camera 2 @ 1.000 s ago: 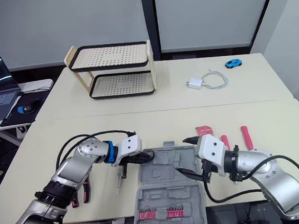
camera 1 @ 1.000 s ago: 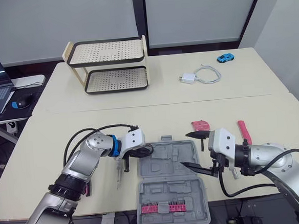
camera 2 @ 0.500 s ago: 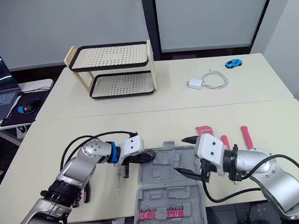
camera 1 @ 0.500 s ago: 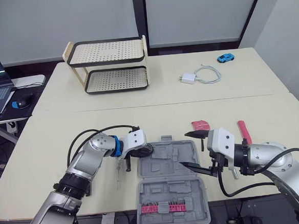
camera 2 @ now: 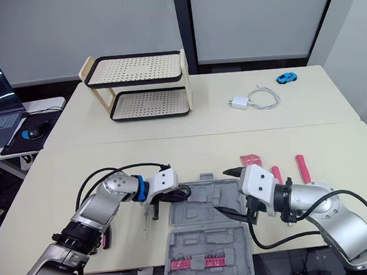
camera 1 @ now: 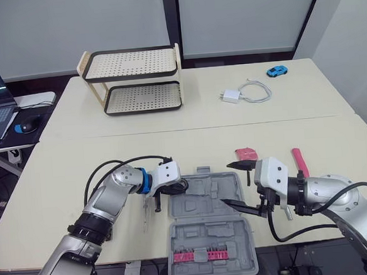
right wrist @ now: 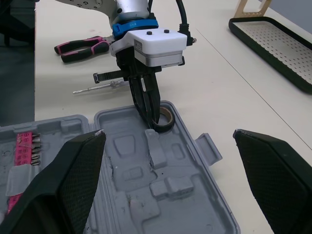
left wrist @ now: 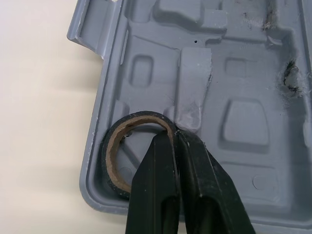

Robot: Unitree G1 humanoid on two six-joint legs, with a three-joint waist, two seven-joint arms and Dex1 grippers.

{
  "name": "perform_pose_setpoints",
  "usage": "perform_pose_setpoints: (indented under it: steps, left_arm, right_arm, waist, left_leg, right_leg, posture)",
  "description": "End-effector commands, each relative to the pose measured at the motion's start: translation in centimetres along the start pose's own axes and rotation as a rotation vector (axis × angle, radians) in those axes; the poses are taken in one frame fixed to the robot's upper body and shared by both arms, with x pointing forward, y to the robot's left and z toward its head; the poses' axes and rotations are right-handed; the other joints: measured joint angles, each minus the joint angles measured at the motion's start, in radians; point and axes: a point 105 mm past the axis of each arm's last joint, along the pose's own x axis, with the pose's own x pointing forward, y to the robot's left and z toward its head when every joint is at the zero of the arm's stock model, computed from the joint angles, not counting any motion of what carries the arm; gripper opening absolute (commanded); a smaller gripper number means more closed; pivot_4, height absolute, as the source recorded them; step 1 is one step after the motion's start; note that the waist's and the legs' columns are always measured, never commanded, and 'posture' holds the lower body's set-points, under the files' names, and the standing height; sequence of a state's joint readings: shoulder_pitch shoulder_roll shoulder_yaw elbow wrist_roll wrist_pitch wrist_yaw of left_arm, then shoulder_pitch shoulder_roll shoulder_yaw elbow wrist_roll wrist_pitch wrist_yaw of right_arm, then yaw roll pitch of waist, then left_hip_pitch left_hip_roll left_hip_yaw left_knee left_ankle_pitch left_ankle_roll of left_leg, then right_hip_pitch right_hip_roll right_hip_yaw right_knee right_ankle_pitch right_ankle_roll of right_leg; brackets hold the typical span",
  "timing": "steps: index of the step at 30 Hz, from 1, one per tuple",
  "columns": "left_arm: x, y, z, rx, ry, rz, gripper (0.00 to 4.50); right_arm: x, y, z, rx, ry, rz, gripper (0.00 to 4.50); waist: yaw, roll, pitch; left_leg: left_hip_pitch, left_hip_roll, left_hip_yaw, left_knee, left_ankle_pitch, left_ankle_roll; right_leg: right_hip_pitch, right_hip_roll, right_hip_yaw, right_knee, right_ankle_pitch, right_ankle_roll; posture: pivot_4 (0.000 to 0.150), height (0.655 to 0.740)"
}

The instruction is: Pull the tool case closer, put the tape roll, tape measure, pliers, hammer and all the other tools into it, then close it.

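Left wrist close-up: left gripper (left wrist: 174, 136) clamped on the wall of the tape roll (left wrist: 138, 118), roll resting in a corner of the open grey tool case (left wrist: 243, 122). Right wrist view, wider: pliers (right wrist: 80, 46) and screwdriver (right wrist: 97, 87) on the table (right wrist: 219, 73) beside the case. Head views: right gripper (camera 1: 226, 183) spread wide, empty, over the case's right edge.

**Tool case** (camera 1: 208, 200): grey moulded plastic, lying open and flat at the tabletop's near edge, with a pink strip of bits (camera 1: 200, 256) in its near half.

**Tape roll** (left wrist: 118, 141): black with a brown core, in the case's far left corner, its wall pinched by the left gripper (left wrist: 174, 135).

**Pliers** (right wrist: 80, 46): pink-and-black handles, on the tabletop left of the case.

**Screwdriver** (camera 1: 145, 217): slender, beside the case's left edge.

**Pink-handled tool** (camera 1: 299, 161): on the tabletop right of the case.
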State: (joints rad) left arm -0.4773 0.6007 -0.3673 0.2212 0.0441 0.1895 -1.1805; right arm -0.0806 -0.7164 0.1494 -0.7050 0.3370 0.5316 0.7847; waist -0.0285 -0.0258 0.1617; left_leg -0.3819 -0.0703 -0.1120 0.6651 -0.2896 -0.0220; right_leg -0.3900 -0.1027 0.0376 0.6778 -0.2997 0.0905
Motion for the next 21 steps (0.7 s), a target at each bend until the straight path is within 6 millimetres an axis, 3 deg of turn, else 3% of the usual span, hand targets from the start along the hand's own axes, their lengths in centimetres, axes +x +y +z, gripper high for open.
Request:
perform_pose_setpoints:
  steps: [1,18,21]
  left_arm:
    - [0.22,0.06,0.44,0.008,-0.019,0.004,0.03]
    - [0.02,-0.13,1.01,0.009,-0.047,-0.005,0.03]
    - [0.02,-0.08,1.0,0.009,-0.047,-0.001,0.73]
  right_arm:
    - [-0.1,0.31,0.89,-0.03,-0.032,0.007,4.5]
    - [0.08,0.29,0.62,-0.025,-0.034,0.018,4.5]
    - [0.1,0.33,0.58,-0.021,-0.035,0.02,4.5]
  waist:
    - [0.0,0.0,0.0]
    - [0.0,0.0,0.0]
    - [0.0,0.0,0.0]
  left_leg:
    - [0.0,0.0,0.0,0.0,0.0,0.0]
    - [0.0,0.0,0.0,0.0,0.0,0.0]
    - [0.0,0.0,0.0,0.0,0.0,0.0]
  right_leg:
    - [0.0,0.0,0.0,0.0,0.0,0.0]
    - [0.0,0.0,0.0,0.0,0.0,0.0]
    - [0.0,0.0,0.0,0.0,0.0,0.0]
  posture:
    - [0.15,0.74]
    - [0.15,0.74]
    - [0.15,0.74]
